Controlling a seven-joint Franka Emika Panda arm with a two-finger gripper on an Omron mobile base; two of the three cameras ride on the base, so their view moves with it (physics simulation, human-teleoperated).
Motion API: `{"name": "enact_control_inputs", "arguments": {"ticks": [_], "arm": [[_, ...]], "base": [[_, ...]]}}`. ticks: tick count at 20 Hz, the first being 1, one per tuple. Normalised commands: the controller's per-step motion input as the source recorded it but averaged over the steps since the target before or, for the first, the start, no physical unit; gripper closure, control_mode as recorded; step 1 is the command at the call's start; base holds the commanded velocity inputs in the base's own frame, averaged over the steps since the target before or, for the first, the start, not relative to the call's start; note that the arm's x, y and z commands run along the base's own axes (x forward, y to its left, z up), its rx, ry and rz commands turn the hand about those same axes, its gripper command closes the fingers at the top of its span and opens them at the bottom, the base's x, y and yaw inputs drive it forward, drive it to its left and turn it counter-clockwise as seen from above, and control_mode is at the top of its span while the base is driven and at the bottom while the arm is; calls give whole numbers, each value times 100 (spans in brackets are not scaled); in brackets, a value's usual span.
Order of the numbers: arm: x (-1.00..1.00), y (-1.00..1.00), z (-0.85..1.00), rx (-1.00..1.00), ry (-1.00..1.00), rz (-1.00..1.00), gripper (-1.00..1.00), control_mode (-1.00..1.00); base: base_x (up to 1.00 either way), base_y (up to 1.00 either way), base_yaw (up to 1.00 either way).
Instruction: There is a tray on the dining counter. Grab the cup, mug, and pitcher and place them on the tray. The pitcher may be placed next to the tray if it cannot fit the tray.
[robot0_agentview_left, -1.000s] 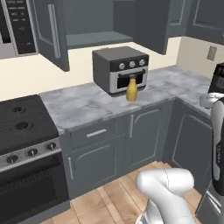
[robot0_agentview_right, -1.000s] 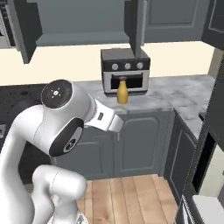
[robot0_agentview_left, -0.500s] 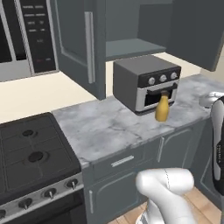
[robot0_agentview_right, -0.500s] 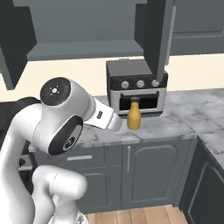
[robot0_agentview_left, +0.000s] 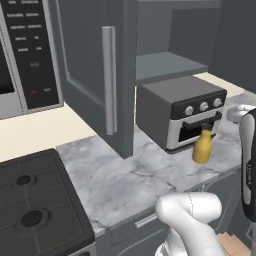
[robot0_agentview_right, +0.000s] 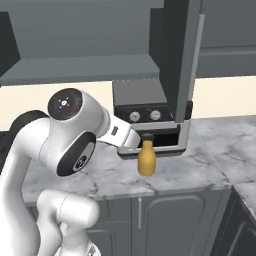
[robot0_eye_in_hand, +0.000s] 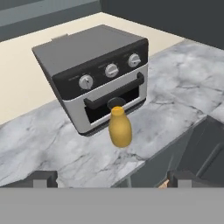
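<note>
Grey-veined marble makes up the surface (robot0_agentview_left: 125, 180) I am looking over, a worktop on dark grey cabinets beside a black stove (robot0_agentview_left: 35, 210). Above it I see dark upper cabinets, one door (robot0_agentview_left: 100, 75) standing open on the left base view, with a microwave (robot0_agentview_left: 27, 55) to its left.

On the surface, set back toward the cream wall, sits a grey toaster oven (robot0_eye_in_hand: 98, 74) with three knobs and a dark handle across its door. The oven stands square to the surface's front edge.

The pitcher (robot0_eye_in_hand: 120, 127) stands upright on the surface just in front of the oven door, its dark-rimmed neck level with the oven's handle. It is mustard yellow with a rounded body. I cannot tell whether it touches the oven. It sits back from the front edge of the surface, with bare marble around it on both sides.

My end effector (robot0_eye_in_hand: 111, 180) is spread wide and grips nothing: its two dark fingertips (robot0_eye_in_hand: 43, 178) rise far apart at the bottom of the hand view, well short of the pitcher, which lies between them and farther ahead. The arm's white upper link crosses the right base view near the pitcher.
</note>
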Motion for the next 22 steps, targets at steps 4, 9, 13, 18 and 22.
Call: {"name": "enact_control_inputs", "arguments": {"ticks": [4, 9, 13, 18, 22], "arm": [[0, 0, 0, 0, 0, 0, -100, 100], [0, 0, 0, 0, 0, 0, -100, 100], [0, 0, 0, 0, 0, 0, -100, 100], [0, 0, 0, 0, 0, 0, -100, 100], [0, 0, 0, 0, 0, 0, -100, 100]], "base": [[97, 15, 0], [98, -35, 3], [100, -13, 13], [91, -30, -2], [1, -82, -36]]}}
